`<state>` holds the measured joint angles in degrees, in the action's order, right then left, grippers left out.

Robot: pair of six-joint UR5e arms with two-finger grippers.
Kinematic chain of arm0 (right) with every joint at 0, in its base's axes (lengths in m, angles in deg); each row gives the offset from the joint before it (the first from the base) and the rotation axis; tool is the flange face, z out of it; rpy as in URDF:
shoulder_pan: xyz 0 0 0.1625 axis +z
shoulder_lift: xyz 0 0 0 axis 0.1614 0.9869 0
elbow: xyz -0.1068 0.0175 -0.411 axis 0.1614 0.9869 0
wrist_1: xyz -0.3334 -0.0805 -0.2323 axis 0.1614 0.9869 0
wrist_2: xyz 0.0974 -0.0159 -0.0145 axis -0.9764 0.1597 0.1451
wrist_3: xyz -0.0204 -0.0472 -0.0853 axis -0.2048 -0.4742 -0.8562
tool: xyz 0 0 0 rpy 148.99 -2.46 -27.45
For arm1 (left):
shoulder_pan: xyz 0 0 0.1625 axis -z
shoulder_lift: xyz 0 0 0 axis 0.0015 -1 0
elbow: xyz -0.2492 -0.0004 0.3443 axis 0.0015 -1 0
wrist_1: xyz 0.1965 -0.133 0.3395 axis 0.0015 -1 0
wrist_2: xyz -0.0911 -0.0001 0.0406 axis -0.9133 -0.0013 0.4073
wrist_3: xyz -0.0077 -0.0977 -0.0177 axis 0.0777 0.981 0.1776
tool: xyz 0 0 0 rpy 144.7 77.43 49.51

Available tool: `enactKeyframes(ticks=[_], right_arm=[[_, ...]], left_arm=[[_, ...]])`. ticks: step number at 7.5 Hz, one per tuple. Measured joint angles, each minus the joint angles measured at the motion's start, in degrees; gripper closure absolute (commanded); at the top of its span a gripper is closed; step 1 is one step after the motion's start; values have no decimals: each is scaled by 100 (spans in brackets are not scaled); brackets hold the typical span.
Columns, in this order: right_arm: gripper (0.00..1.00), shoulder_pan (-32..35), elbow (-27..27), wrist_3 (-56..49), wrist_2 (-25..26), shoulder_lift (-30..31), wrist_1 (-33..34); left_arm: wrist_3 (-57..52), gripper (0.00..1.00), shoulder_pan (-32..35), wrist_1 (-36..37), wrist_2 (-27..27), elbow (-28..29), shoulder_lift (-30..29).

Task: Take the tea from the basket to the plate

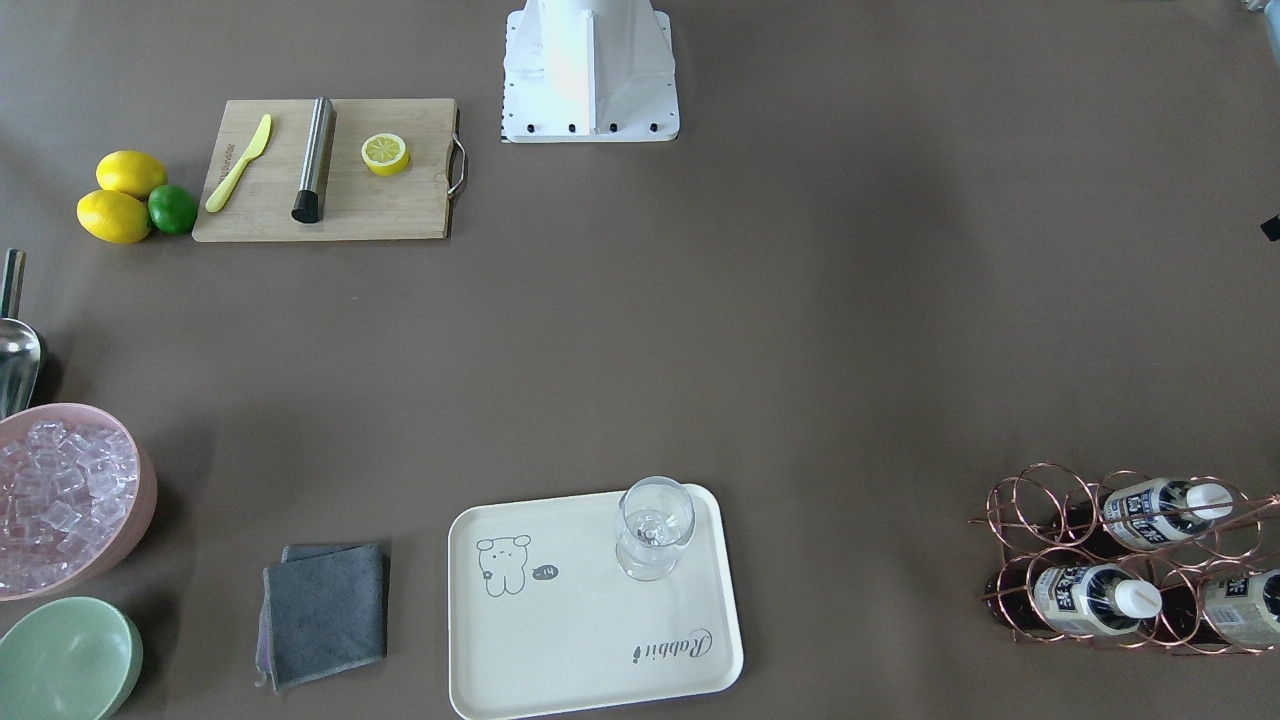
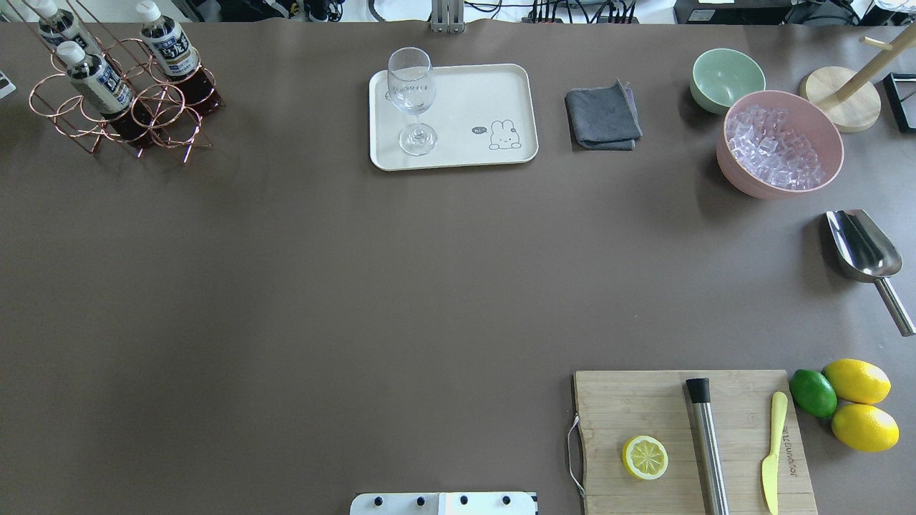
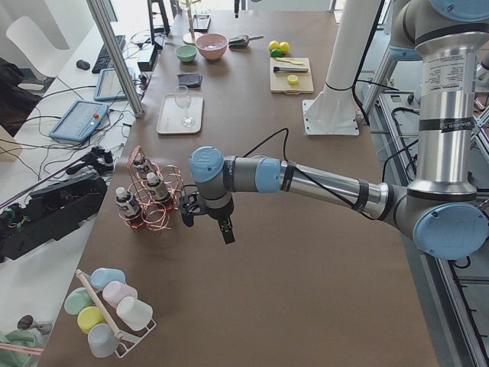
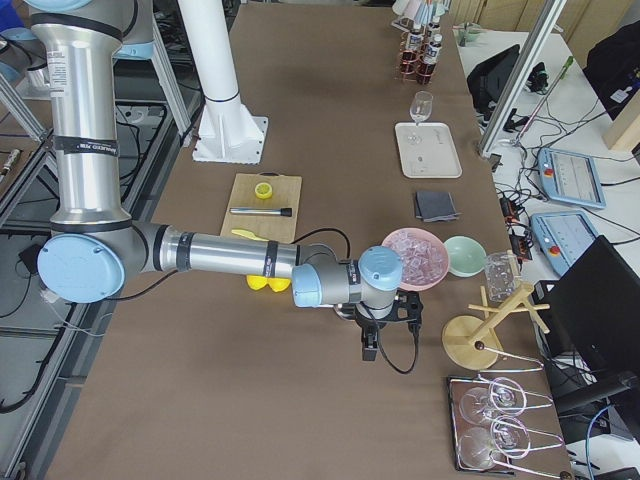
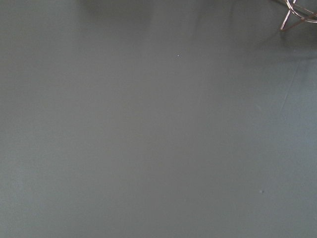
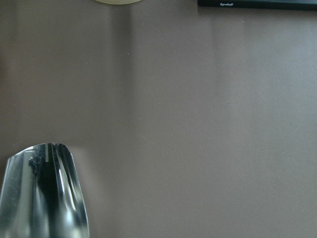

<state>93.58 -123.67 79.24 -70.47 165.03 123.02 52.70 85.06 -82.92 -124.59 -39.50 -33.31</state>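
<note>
The left gripper [image 3: 226, 234] hung over the matte brown table [image 2: 358, 286] just beside the basket [image 2: 71, 118]; whether its jaws were parted could not be told from the side. The tea [image 2: 95, 77], three clear plastic bottles of dark brown drink with white caps, sat in the basket's rose-gold wire rings. Further right lay the smooth cream plate [image 2: 465, 93], round-cornered, bearing a stemmed glass [image 2: 413, 93]. The right gripper [image 4: 368, 350] hovered near the pink bowl [image 2: 737, 182] of ice, its opening likewise unclear.

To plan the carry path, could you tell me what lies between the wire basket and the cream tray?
Nothing; in the overhead view the table between the basket and the tray is bare.
</note>
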Motion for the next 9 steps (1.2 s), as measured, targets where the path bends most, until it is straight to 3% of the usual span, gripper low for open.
enactKeyframes(ticks=[6,8,9], right_arm=[[0,0,-4,38,-11,-35,-17],[0,0,-30,39,-12,-38,-18],[0,0,-41,39,-15,-36,-17]], left_arm=[[67,2,-11,-5,-2,143,-121],[1268,2,-4,-18,-20,188,-285],[2528,2,-35,-23,-20,232,-550]])
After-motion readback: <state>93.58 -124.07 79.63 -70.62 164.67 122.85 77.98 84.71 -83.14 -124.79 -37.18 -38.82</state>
